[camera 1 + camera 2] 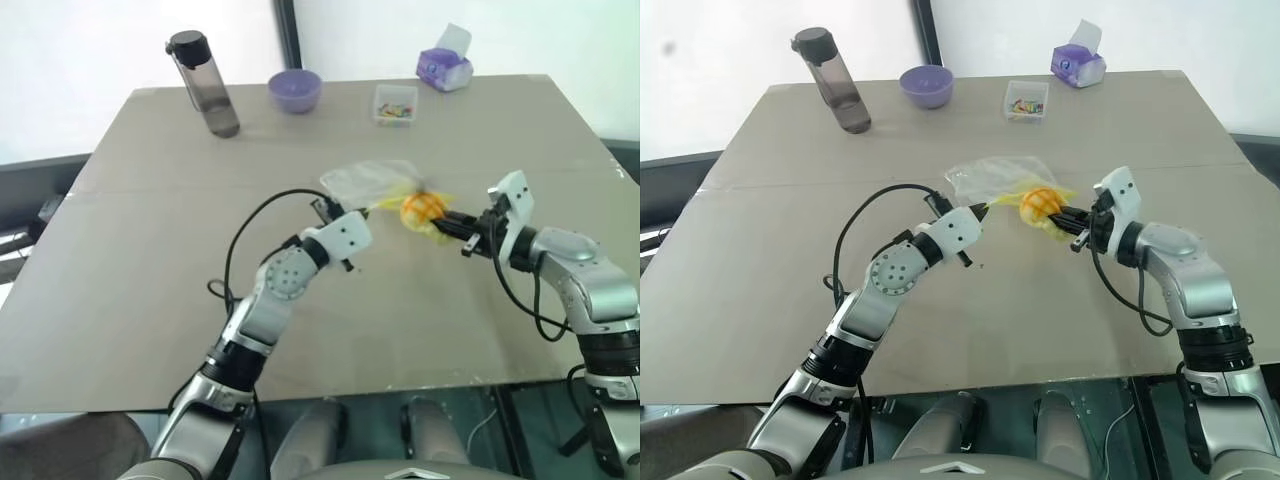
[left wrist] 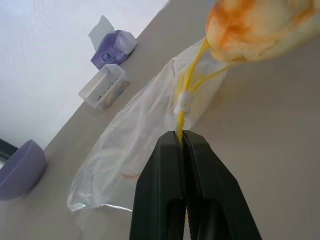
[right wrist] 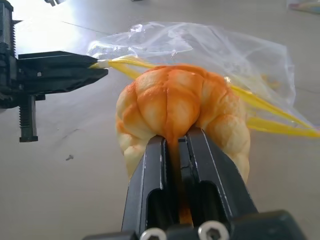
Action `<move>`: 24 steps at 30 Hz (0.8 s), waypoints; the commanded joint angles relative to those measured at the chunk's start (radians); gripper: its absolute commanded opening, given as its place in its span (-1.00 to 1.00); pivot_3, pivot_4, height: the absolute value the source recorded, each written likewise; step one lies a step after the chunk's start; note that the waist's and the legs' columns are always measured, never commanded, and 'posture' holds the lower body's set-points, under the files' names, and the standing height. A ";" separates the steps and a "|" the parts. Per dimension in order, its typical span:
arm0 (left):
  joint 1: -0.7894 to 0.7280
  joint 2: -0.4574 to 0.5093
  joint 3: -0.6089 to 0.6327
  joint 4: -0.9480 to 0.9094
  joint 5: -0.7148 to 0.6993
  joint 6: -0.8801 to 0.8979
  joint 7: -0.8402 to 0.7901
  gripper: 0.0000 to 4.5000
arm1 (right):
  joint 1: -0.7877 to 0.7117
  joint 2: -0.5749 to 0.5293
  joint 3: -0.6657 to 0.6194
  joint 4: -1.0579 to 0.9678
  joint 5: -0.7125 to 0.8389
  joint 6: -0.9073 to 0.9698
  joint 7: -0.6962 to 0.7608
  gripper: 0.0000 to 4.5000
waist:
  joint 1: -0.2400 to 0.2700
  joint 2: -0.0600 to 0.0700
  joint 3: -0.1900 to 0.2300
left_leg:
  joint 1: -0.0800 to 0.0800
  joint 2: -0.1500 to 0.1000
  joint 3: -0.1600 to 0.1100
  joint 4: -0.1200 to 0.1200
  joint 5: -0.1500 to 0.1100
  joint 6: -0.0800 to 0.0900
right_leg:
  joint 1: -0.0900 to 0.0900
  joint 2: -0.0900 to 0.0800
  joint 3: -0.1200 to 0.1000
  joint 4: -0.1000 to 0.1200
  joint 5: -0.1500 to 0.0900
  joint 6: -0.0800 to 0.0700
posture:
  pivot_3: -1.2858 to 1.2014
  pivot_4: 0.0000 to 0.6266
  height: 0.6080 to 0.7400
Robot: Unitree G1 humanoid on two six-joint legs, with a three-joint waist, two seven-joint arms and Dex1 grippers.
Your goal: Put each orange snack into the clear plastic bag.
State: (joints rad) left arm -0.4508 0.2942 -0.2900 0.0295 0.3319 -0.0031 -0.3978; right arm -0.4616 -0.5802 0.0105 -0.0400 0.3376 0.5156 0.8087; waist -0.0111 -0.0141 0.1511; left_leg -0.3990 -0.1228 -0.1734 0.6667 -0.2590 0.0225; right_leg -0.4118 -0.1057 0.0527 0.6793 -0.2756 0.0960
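Hanging above the middle of the table [image 1: 150, 290], the orange snack [image 1: 422, 209] is pinched at its near edge between the narrow-set black fingers of the right gripper [image 3: 176, 145], which reaches in from four o'clock; the bun's ridged orange top bulges to either side of the fingertips in the right wrist view. Just beside it, toward nine o'clock, the left gripper [image 2: 183, 141] has its jaws pressed together on the yellow seal strip of the clear plastic bag [image 1: 368, 181], gripping the strip just behind its small white slider. From that grip the yellow strip parts into two lines that run around the snack, which sits at the bag's mouth; how far inside it lies cannot be told. The rest of the crinkly bag trails away toward eleven o'clock and sags onto the table. Along the far edge, from ten o'clock round to one o'clock, stand a dark water bottle [image 1: 205, 83], a purple bowl [image 1: 295, 90], a small clear box [image 1: 395, 104] of coloured bits and a purple tissue pack [image 1: 444, 68], all well apart from the two grippers
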 commanded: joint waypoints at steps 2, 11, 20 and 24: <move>-0.007 -0.005 -0.007 -0.047 -0.001 -0.022 0.000 -1.00 | -0.023 -0.003 -0.008 0.000 -0.001 -0.030 0.016 -0.99 | -0.001 0.000 0.000 | 0.000 0.000 0.000 0.000 0.000 0.000 | 0.000 0.000 0.000 0.000 0.000 0.000 | 0.03 -0.52 1.00; -0.003 -0.007 -0.019 -0.050 -0.002 -0.030 -0.005 -1.00 | -0.057 0.042 -0.094 0.023 0.117 0.159 -0.037 -0.99 | -0.001 0.000 0.000 | 0.000 0.000 0.000 0.000 0.000 0.000 | 0.000 0.000 0.000 0.000 0.000 0.000 | 0.03 -0.52 1.00; -0.001 0.013 -0.032 -0.051 -0.005 -0.055 -0.033 -1.00 | -0.094 0.031 -0.135 0.052 0.155 0.236 -0.069 -0.99 | -0.003 0.000 0.000 | 0.000 0.000 0.000 0.000 0.000 0.000 | 0.000 0.000 0.000 0.000 0.000 0.000 | 0.03 -0.52 1.00; 0.000 0.026 -0.037 -0.045 -0.013 -0.088 -0.055 -1.00 | -0.099 0.000 -0.089 0.052 0.113 0.204 -0.043 -0.99 | -0.001 0.000 0.000 | 0.000 0.000 0.000 0.000 0.000 0.000 | 0.000 0.000 0.000 0.000 0.000 0.000 | 0.03 -0.52 1.00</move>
State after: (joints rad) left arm -0.4485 0.3164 -0.3245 0.0283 0.3300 -0.0581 -0.4445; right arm -0.5394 -0.5612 -0.0842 0.0317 0.4649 0.7501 0.7474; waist -0.0124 -0.0140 0.1511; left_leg -0.3991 -0.1228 -0.1732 0.6664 -0.2590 0.0225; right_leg -0.4120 -0.1059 0.0529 0.6792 -0.2756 0.0959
